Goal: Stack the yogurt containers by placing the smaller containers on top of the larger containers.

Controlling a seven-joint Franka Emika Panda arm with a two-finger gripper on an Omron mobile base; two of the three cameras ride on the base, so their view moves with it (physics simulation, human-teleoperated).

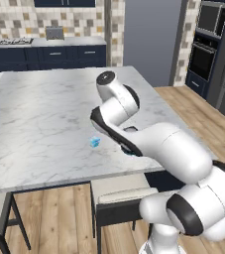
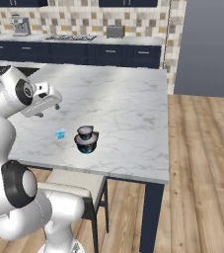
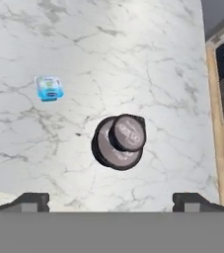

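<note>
I see the small cup (image 3: 127, 132) already sitting off-centre on the big cup (image 3: 114, 149) near the worktop (image 3: 133, 59) edge. My fingers (image 3: 111, 200) hang spread and empty above. The tiny blue tub (image 3: 49, 88) lies well apart; grabbing it carelessly could knock it away, or topple the lopsided stack.

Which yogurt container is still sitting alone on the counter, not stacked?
The tiny light-blue container. It sits by itself on the marble, apart from the small dark cup, which already rests on the wide dark cup.

Veined marble counter (image 3: 133, 49), wood-plank floor (image 2: 202, 173)
</note>
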